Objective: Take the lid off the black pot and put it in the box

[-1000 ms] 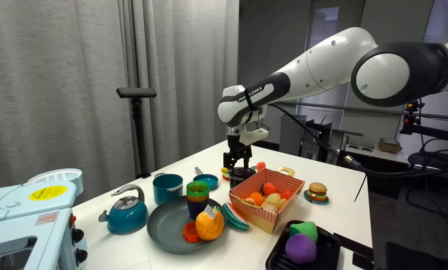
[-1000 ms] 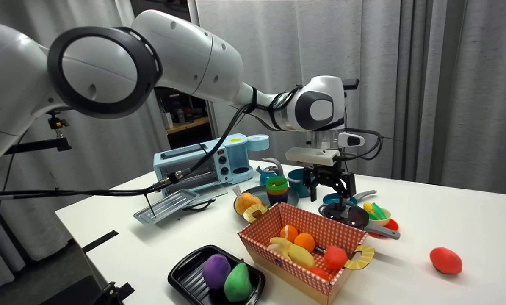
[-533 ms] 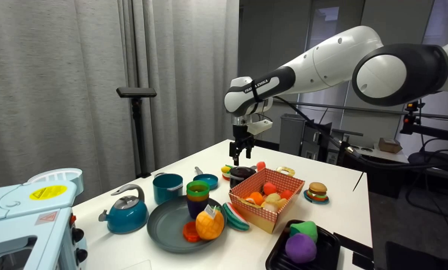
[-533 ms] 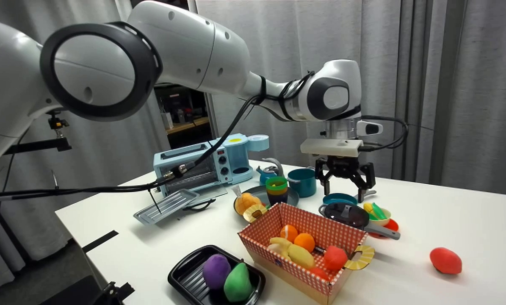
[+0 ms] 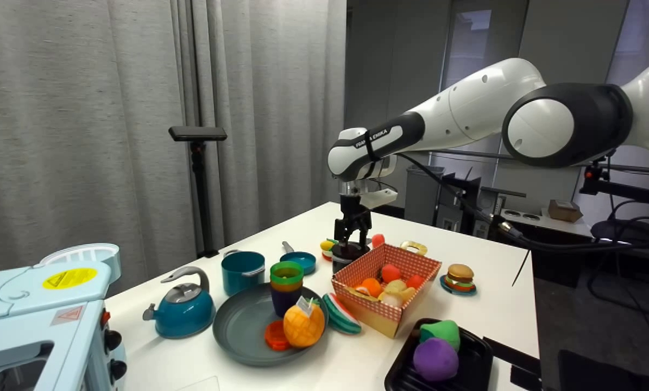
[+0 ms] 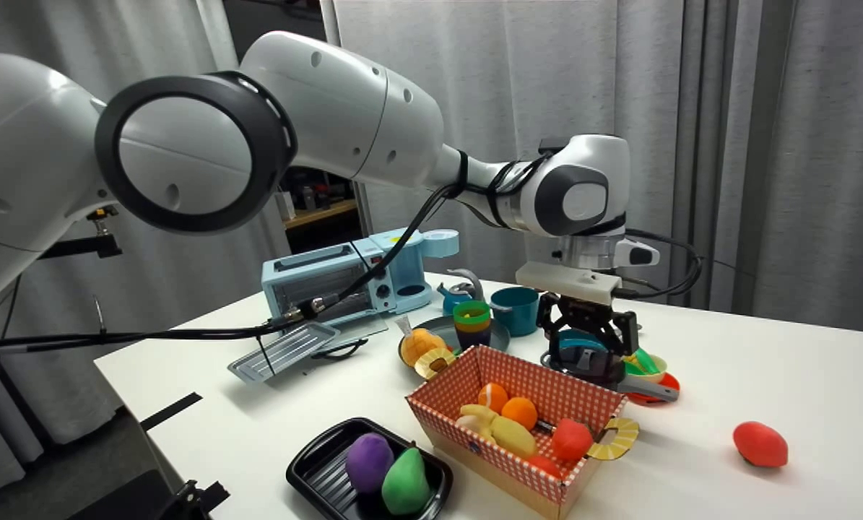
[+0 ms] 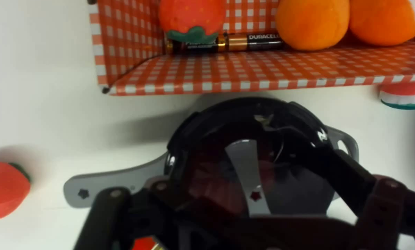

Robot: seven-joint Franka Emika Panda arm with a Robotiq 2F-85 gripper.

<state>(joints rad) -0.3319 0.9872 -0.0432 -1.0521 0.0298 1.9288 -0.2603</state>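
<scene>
The black pot stands on the table with its grey side handle; its handle also shows in an exterior view. The dark see-through lid sits on the pot, with a grey grip strip across its middle. My gripper is open and low over the lid, one finger on each side of the grip strip. I cannot tell whether the fingers touch the lid. The box is red-checked inside and stands close beside the pot.
The box holds toy fruit and batteries. A bowl of toy vegetables and a teal pan stand near the pot. A red toy fruit lies apart. A black tray and grey plate are farther off.
My gripper was low at the lid, then rose clear of it, shifted and turned with fingers spread. Now it has come down again around the lid's grip. The pot has shifted very slightly.
</scene>
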